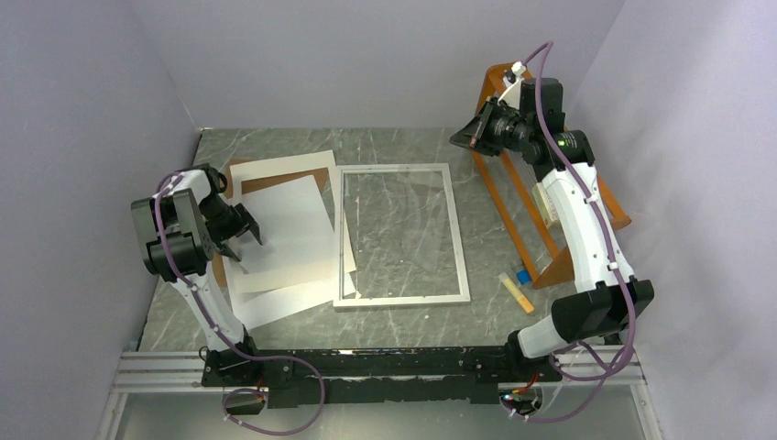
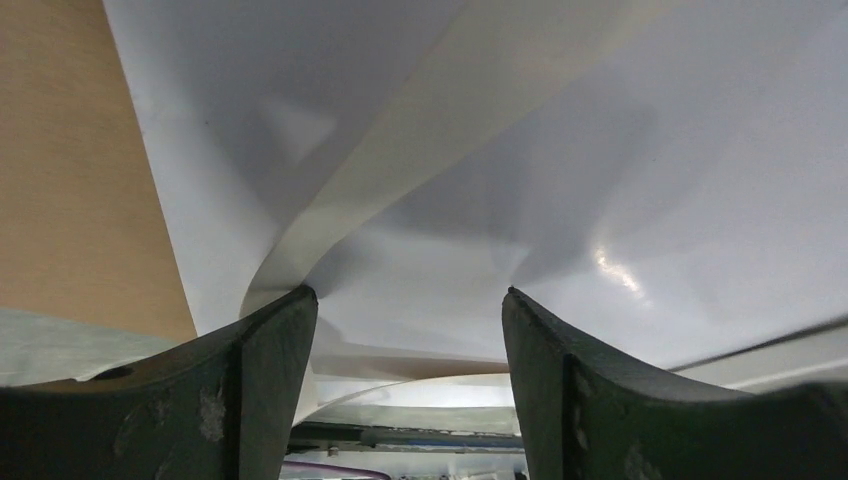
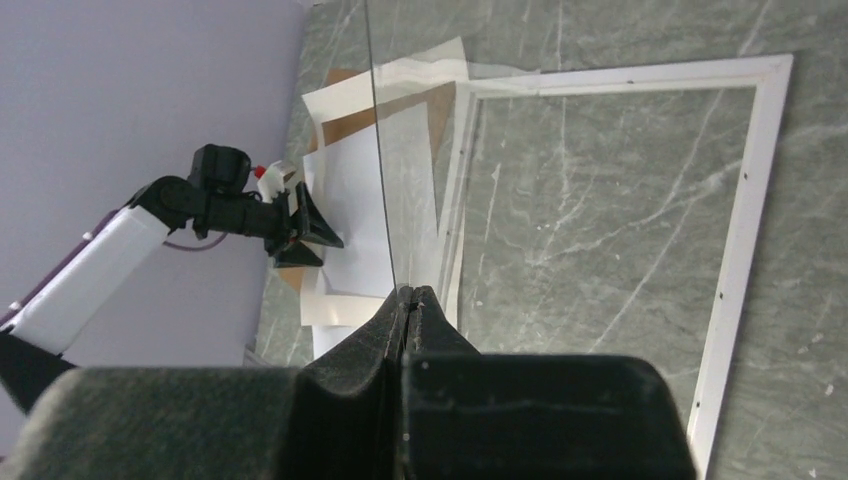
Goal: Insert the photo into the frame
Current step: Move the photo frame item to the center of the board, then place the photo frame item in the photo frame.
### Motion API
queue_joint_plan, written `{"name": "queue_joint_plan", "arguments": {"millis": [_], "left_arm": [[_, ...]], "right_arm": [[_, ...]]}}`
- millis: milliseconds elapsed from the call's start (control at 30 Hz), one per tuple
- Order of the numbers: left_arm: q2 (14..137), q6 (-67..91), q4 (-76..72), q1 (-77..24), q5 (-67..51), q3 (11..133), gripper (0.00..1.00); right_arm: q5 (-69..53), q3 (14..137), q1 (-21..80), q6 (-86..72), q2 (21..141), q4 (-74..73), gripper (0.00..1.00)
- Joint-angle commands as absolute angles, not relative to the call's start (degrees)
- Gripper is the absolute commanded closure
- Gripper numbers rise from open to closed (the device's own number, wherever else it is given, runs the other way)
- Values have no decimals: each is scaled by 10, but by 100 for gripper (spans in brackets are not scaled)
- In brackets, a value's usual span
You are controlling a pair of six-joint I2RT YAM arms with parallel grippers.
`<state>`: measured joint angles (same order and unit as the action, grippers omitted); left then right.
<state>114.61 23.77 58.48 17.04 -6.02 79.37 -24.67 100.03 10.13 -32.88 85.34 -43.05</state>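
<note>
Nearest, finding left gripper (image 1: 247, 249) spread wide, low over photo (image 1: 289, 229) (white side up, atop brown board (image 1: 279, 181)). Just right, seeing frame (image 1: 403, 300) flat on table (image 1: 403, 142). Farthest, noting right gripper (image 3: 408, 295) raised by orange rack (image 1: 513, 197), clamped on clear pane (image 3: 405, 150).

A grey marble-patterned desk (image 1: 403, 316) sits between pale lilac walls (image 1: 82, 110). At its right far side stands an orange rack (image 1: 513, 197). Near the rack's near foot lie a small yellow stick (image 1: 516, 293) and a blue piece (image 1: 523, 275). On the left, a white card mat (image 1: 279, 167) lies over a brown backing board (image 1: 275, 181), which shows through its cut-out. A clear pane (image 3: 410, 200) stands on edge, the desk showing through it.
</note>
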Motion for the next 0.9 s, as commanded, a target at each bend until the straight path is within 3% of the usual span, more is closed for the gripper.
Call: {"name": "queue_joint_plan", "arguments": {"millis": [0,233,400,567,867], "left_arm": [[1176,211,570,184,31,850,25],[1141,190,569,185,-129,879,20],[1125,195,566,184,-103,861,13],[1073,203,542,183,-95,848,13],[992,228,470,161,-217,842,17]], "right_arm": [[-290,1048,98,-332,867,-402,100],[-363,1043,98,-373,872,-374,100],[-374,1027,99,-384,866,-359,100],[-400,1012,100,-402,865,-341,100],[-488,962,148,-539,848,-196,100]]}}
